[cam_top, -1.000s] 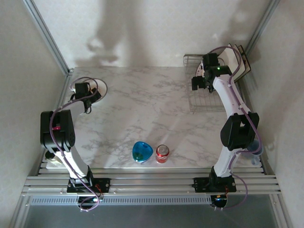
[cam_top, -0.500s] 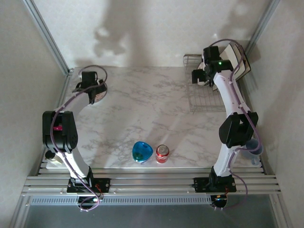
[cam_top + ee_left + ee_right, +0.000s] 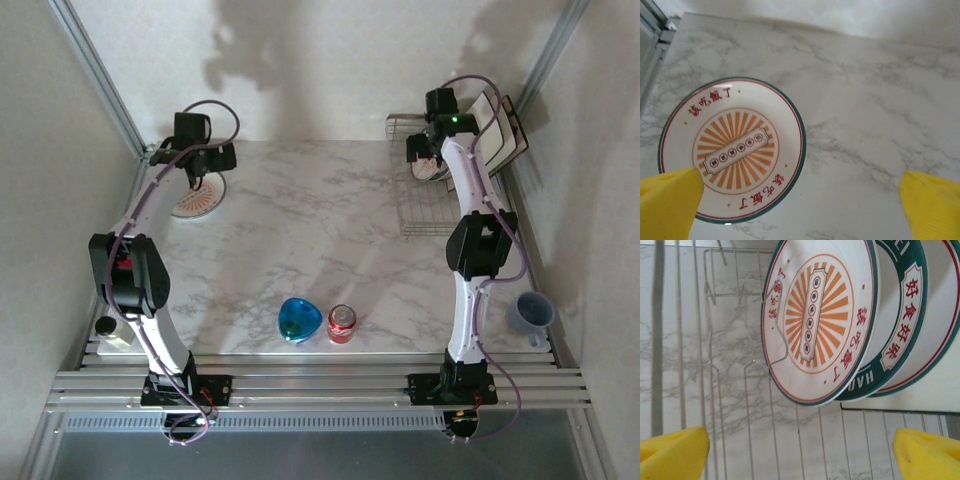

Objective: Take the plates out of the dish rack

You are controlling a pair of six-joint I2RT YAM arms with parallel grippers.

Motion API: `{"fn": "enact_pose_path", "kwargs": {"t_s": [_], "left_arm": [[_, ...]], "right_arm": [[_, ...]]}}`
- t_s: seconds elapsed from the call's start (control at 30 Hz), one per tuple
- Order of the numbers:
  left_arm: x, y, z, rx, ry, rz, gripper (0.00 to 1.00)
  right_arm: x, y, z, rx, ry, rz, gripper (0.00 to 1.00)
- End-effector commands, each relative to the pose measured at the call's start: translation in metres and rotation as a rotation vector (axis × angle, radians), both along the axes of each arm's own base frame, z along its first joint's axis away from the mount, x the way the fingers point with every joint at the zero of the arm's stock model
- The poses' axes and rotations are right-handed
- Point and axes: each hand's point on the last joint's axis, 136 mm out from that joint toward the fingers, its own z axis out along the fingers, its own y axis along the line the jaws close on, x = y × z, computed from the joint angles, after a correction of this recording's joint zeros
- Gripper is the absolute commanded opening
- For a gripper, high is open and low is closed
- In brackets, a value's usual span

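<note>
One round white plate [image 3: 732, 150] with an orange sunburst and green rim lies flat on the marble table [image 3: 880, 100], at the far left [image 3: 197, 197]. My left gripper [image 3: 800, 212] hovers above its near edge, open, nothing between the yellow fingertips [image 3: 667, 205]. In the dish rack [image 3: 745, 405], a silver wire grid at the far right [image 3: 430, 205], three round plates stand on edge; the front one [image 3: 820, 320] has the same sunburst, with green-banded ones [image 3: 900, 340] behind. Square cream plates [image 3: 505, 128] lean at the back. My right gripper [image 3: 800, 457] is open over the rack floor, short of the front plate.
A glossy blue bowl [image 3: 299, 320] and a red can [image 3: 342, 323] stand near the front middle. A grey-blue cup [image 3: 530, 313] sits at the right edge by the right arm. Side walls and metal posts close in the back corners.
The left arm has lifted and swung toward the back, uncovering the plate on the table. The right arm has reached further back over the rack toward the standing plates.
</note>
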Motion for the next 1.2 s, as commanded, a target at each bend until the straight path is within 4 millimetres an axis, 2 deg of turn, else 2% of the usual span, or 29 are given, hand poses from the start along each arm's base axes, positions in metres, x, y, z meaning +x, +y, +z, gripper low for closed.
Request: {"fn": "enact_pose_path", "kwargs": {"t_s": [0.0,0.27,0.6,0.83,0.97,1.17], "left_arm": [[-0.007,-0.005,-0.023,0.018,0.08,-0.033,1.0],[-0.001,-0.011,-0.031,0.017,0.087,-0.051,1.0],[-0.006,-0.012,-0.034,0.032,0.103,-0.063,0.99],[-0.007,-0.013,-0.034,0.033,0.102,-0.067,1.0],[-0.009,-0.011,-0.033,0.043,0.099,-0.066,1.0],[-0.005,-0.011,-0.028,0.047,0.084,-0.072,1.0]], "right_arm": [[0.01,-0.012,0.005,-0.027,-0.017,-0.01,0.92],[0.031,-0.022,-0.013,-0.02,-0.046,-0.038,0.88],[0.056,-0.018,-0.03,0.0,-0.07,-0.022,0.79],[0.064,-0.018,-0.034,0.003,-0.088,-0.029,0.73],[0.066,-0.018,-0.035,0.01,-0.101,-0.041,0.66],[0.065,-0.022,-0.042,-0.004,-0.091,-0.058,0.49]]}}
